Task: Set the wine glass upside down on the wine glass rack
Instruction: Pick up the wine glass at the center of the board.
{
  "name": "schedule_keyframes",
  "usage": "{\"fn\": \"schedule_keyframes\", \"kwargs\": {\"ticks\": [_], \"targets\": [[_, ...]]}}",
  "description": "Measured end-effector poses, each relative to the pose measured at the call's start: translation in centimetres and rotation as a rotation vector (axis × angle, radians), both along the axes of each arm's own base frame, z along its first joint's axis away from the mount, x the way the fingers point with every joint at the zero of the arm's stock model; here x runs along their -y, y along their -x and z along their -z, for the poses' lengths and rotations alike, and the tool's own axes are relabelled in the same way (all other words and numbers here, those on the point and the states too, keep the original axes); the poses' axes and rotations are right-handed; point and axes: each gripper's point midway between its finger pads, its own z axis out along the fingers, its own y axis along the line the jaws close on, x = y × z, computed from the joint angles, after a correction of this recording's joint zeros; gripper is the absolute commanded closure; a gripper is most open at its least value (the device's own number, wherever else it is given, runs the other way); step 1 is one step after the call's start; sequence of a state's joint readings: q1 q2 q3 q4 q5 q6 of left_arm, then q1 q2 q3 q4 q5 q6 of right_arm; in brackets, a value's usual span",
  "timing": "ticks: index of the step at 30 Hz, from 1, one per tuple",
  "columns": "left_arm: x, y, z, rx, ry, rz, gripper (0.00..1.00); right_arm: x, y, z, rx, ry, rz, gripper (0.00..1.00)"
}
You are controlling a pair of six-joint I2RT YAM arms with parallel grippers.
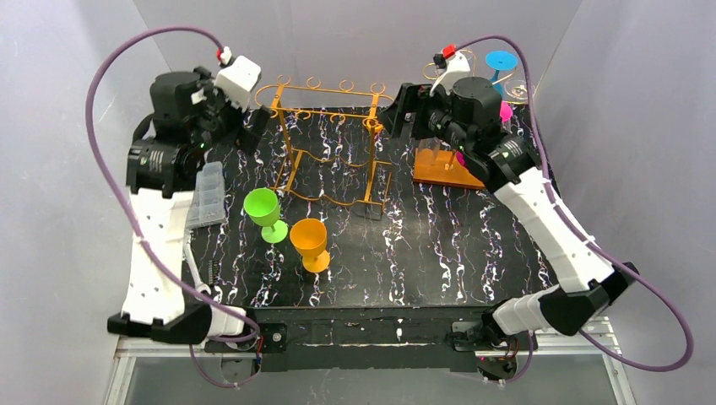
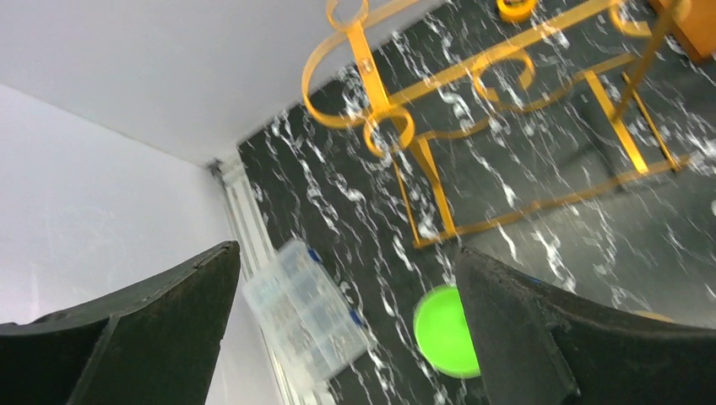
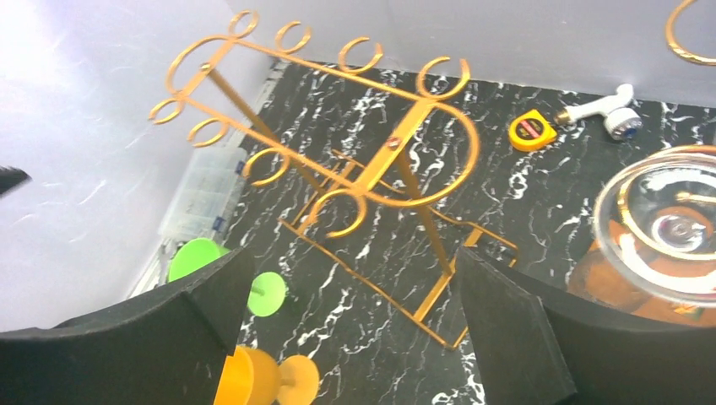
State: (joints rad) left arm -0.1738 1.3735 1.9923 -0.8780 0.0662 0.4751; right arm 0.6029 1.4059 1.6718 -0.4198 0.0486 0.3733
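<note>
- a black worktop point(image 1: 439, 245) veined with white, closed in by pale grey walls at the back and both sides.
- at its left edge lies a clear compartment box point(image 1: 205, 196), just beside the left arm point(image 1: 156, 253). on the right, an orange base board point(image 1: 443, 169) is partly covered by the right arm point(image 1: 540, 211), with a blue disc point(image 1: 501, 60) and something pink point(image 1: 506, 111) showing behind that arm.
- the gold wire rack point(image 1: 329, 143) stands mid-worktop toward the back, curled hooks along its top. the left jaws hang by its left end and the right jaws by its right end — both sets spread wide, gripping nothing.
- only bare worktop lies between the rack and the two glasses in front of it.
- the right wrist view shows what the top view does not: a yellow tape measure point(image 3: 530, 131) and a white fitting point(image 3: 610, 114) on the worktop beyond the rack, and a clear wine glass hanging upside down above the orange base.
- the left wrist view looks down into the green glass's open mouth, with the box beside it.
- the green wine glass point(image 1: 263, 211) and the orange wine glass point(image 1: 310, 243) stand upright on their feet, mouths up, near each other before the rack's left half and apart from it — neither is on the rack yet.
- both glasses are opaque, each one solid colour, with a short stem and a round foot.
</note>
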Motion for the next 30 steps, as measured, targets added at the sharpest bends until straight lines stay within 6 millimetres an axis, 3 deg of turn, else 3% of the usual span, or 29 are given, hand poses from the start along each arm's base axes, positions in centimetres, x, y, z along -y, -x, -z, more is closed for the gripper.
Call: {"fn": "schedule_keyframes", "kwargs": {"ticks": [2,5,9,12,17,23,30], "targets": [[-0.5,2.1,0.8,-0.029,0.011,-0.004,0.03,-0.5,1.5,-1.0,0.016,-0.014,-0.026,0.01],[-1.6,4.7,4.7,-0.14,0.022,-0.022,0.07,-3.1,4.6,-1.0,0.026,0.013,-0.086,0.01],[-2.8,6.2,11.4,-0.358,0.044,-0.057,0.11,-8.7,10.0,1.5,-0.003,0.129,-0.23,0.02],[-3.8,6.3,15.5,-0.498,0.073,-0.09,0.12,-10.7,11.4,3.8,-0.023,0.22,-0.259,0.02],[-5.3,6.7,20.0,-0.637,0.115,-0.143,0.13,-10.9,12.2,6.4,-0.04,0.339,-0.229,0.01],[-5.0,6.7,22.8,-0.694,0.137,-0.127,0.14,-11.5,14.1,6.5,-0.005,0.375,-0.229,0.02],[-5.1,5.4,26.8,-0.747,0.156,-0.136,0.27,-11.3,14.0,6.5,0.004,0.384,-0.197,0.02]]}}
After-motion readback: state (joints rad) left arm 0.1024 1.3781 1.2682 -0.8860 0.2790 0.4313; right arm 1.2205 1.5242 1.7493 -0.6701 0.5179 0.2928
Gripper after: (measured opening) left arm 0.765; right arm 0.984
